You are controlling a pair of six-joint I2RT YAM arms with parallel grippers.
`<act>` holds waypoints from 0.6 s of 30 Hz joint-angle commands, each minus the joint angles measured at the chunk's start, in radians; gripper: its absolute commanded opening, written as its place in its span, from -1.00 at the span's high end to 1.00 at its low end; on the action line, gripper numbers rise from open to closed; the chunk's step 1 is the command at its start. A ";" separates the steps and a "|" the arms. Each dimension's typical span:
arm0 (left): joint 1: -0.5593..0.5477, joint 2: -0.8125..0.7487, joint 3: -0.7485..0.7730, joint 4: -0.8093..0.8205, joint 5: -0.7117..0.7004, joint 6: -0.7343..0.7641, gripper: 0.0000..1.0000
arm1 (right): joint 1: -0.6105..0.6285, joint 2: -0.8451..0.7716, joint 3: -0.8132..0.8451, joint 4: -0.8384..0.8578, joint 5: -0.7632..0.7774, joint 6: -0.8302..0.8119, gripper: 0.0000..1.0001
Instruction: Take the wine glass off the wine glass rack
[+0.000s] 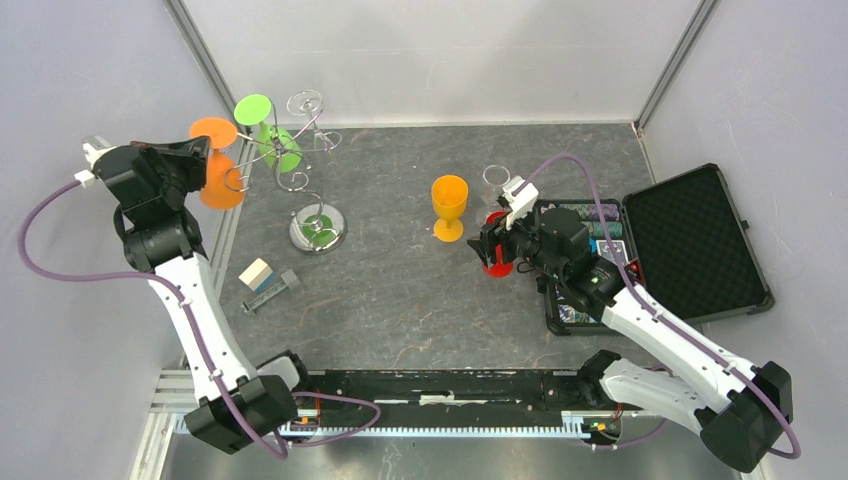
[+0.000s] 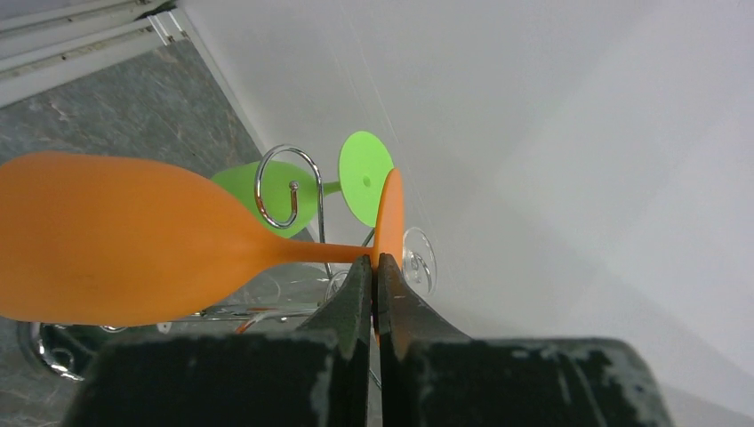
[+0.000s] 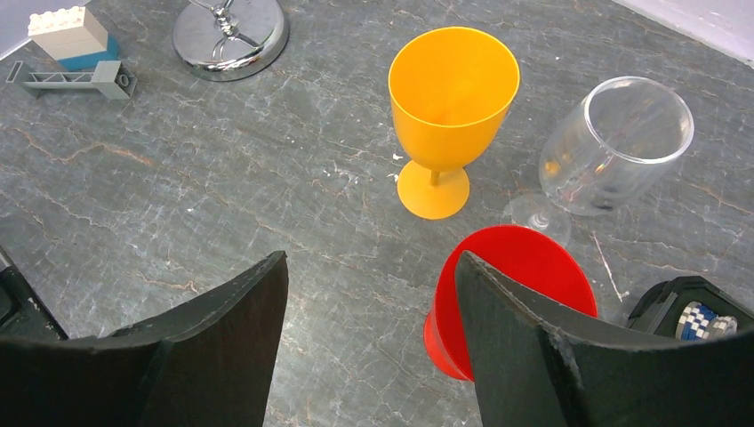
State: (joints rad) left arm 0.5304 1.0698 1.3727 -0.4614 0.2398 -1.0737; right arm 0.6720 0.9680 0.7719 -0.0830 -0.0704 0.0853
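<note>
The left hand is pinching the flat round foot of the orange glass. Its two fingers are pressing tight on the foot's rim, with almost no gap showing. The glass is hanging out at the left side of the rack, up off the counter and close to the left wall.

The glass's long line is running from the foot, at the fingers, along the thin stem and out to the big bowl. In the wrist picture the bowl is pointing away to the left of the hand. In the top picture the rack's stem and shiny base are sitting to the right of the glass. So I think the hand needs to slide the glass out sideways, away from the rack.

The left hand is the near one. The right hand is hovering far off with its fingers spread wide, holding nothing, just beside a red glass.

A green glass is hanging right behind the orange one and could get bumped. I cannot tell if the orange stem is sitting in a hook or is out of it, because the bowl is covering the wires. Something clear and round is showing just past the foot, but it is too blurry to name. The bowl is cut off at the picture's left edge.
</note>
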 commanded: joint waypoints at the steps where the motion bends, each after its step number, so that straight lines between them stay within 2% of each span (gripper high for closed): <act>1: 0.002 -0.036 0.068 -0.091 -0.105 0.090 0.95 | -0.005 -0.019 0.001 0.036 0.003 0.009 -0.48; 6: 0.001 -0.062 0.139 -0.100 -0.078 0.115 0.96 | -0.004 -0.030 0.000 0.036 -0.016 0.019 -0.49; 10: 0.002 -0.041 0.267 -0.149 -0.018 0.165 0.95 | -0.005 -0.050 -0.012 0.061 -0.056 0.029 -0.56; 13: 0.000 -0.013 0.325 -0.143 0.112 0.140 0.95 | -0.004 -0.061 -0.022 0.075 -0.076 0.050 -0.64; 18: -0.009 0.021 0.333 0.012 0.370 -0.019 0.95 | -0.005 -0.075 -0.040 0.128 -0.120 0.075 -0.81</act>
State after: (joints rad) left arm 0.5301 1.0576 1.6844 -0.5732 0.3668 -0.9897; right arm 0.6720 0.9176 0.7475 -0.0368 -0.1402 0.1299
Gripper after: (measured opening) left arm 0.033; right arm 0.877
